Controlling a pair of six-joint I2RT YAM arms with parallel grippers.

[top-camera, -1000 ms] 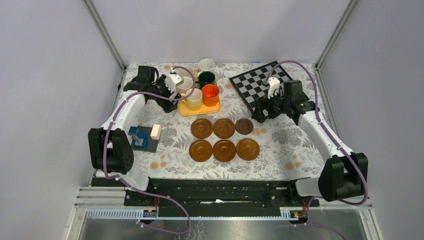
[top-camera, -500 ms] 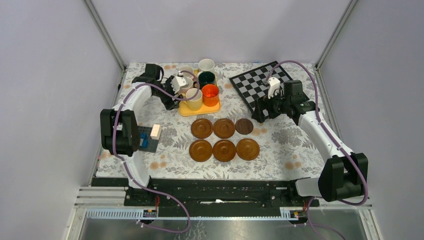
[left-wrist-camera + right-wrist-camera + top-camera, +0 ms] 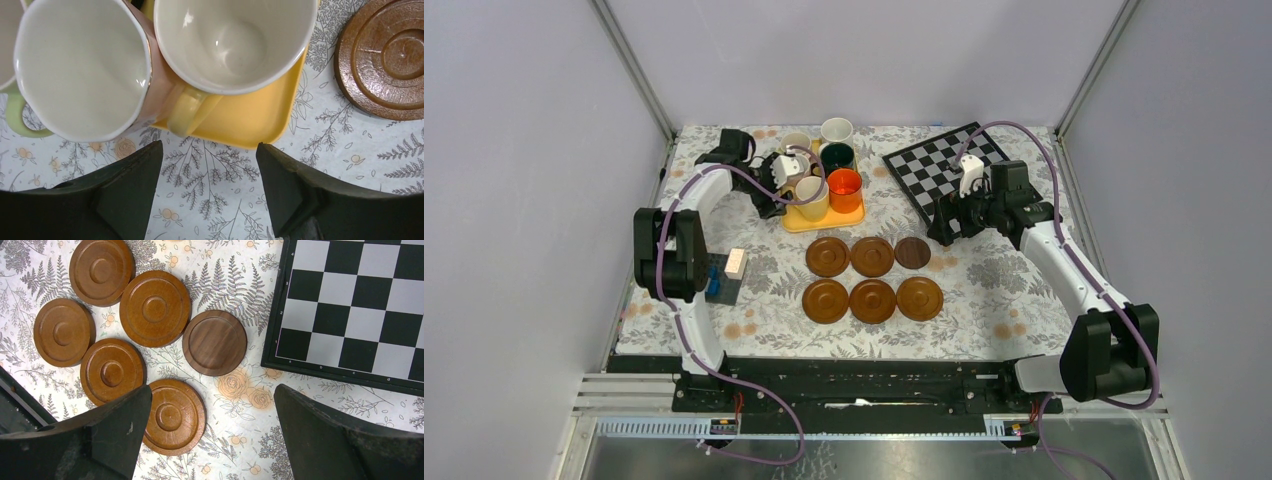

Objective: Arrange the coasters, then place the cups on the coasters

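The left pincer (image 3: 207, 156), jaws apart and empty, faces the yellow cup (image 3: 235, 45) on the tray (image 3: 250, 127) at the table's (image 3: 994, 290) far edge. The right pincer (image 3: 212, 392), wide apart and empty, hangs beside the coasters (image 3: 872, 300), which lie in two rows mid-table. Arranging looks done, but no cups (image 3: 845, 187) are placed. The cloth (image 3: 764, 320) is floral and the walls (image 3: 524, 150) are pale. A chessboard (image 3: 929, 172) lies in the far right corner.

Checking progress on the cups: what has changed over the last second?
The left arm swung its elbow up and forward, bringing the left gripper in toward the yellow cup on the tray; jaws open, nothing held. The right gripper, coasters and cups stayed put.
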